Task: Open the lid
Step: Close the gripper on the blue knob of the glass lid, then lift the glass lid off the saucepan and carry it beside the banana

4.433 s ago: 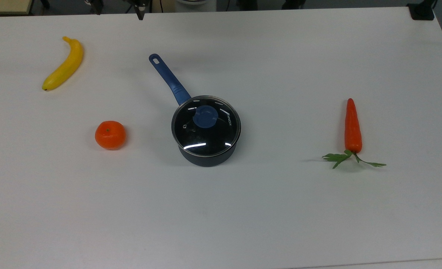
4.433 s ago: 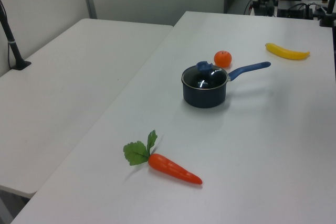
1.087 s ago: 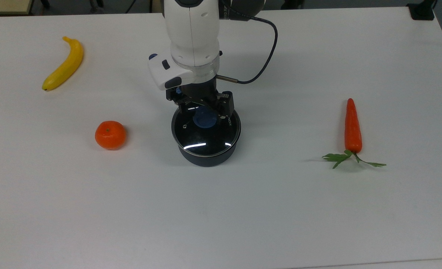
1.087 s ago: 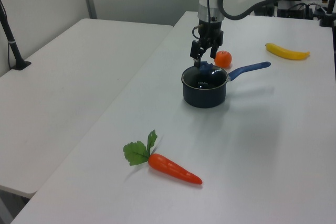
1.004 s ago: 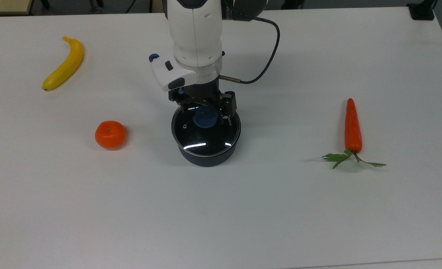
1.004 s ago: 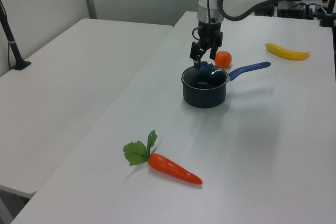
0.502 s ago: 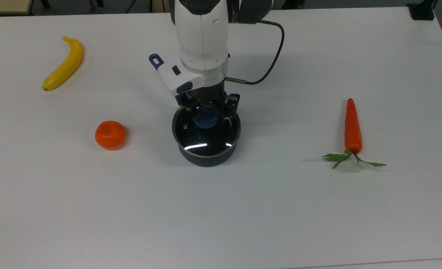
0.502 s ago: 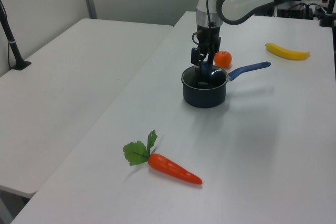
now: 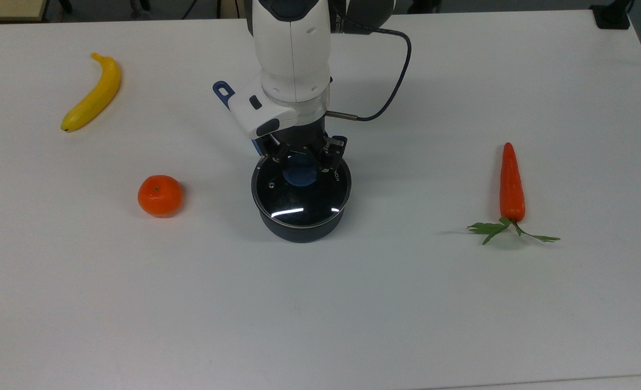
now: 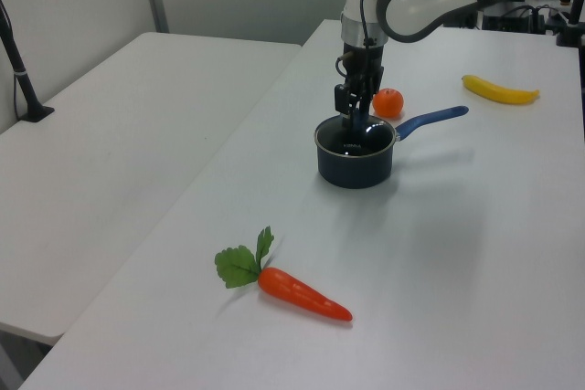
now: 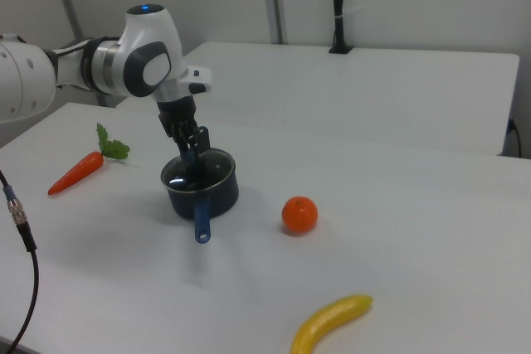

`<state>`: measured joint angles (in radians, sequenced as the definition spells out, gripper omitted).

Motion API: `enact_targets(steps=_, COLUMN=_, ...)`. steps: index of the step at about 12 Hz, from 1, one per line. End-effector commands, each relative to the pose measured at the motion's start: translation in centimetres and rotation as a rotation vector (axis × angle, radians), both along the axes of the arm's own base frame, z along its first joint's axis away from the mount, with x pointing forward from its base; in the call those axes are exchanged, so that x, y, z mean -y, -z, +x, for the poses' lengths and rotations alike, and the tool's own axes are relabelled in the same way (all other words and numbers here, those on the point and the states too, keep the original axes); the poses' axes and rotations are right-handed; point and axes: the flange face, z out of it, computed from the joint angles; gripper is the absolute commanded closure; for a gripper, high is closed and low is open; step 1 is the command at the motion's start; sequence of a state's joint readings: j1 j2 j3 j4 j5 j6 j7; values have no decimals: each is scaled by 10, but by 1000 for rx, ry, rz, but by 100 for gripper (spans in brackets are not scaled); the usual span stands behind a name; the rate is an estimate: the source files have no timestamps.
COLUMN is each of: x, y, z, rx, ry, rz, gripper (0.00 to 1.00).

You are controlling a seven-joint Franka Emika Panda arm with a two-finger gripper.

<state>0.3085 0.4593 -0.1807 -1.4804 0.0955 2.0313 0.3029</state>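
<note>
- Counter (image 9: 461, 303): white; saucepan (image 9: 300, 226) sits mid-counter.
- Lid (image 9: 298, 200): seated flat on the pan rim, not lifted yet, so opening is left to do.
- End effector (image 9: 303, 160): down at the blue knob (image 9: 300, 176), fingers either side; can't tell if clamped or just straddling.

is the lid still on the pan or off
On. The lid sits flat across the saucepan rim, with the gripper down at its blue knob.
</note>
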Motion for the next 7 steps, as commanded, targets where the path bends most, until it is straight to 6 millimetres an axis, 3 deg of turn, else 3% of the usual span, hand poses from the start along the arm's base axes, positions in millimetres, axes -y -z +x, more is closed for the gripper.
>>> enact_targets(steps=1, x=5, y=-24, z=-10, rx=-26, ry=-18, rz=14, gripper=65)
enact_targets(steps=2, x=10, y=-33, z=-13, rx=-31, ry=-14, rz=17, gripper=65)
enact_targets(steps=4, x=40, y=-52, z=-19, rx=-44, ry=18, rz=23, gripper=65)
enact_targets(steps=7, x=99, y=-80, z=-30, rx=-56, ry=55, rz=30, gripper=65)
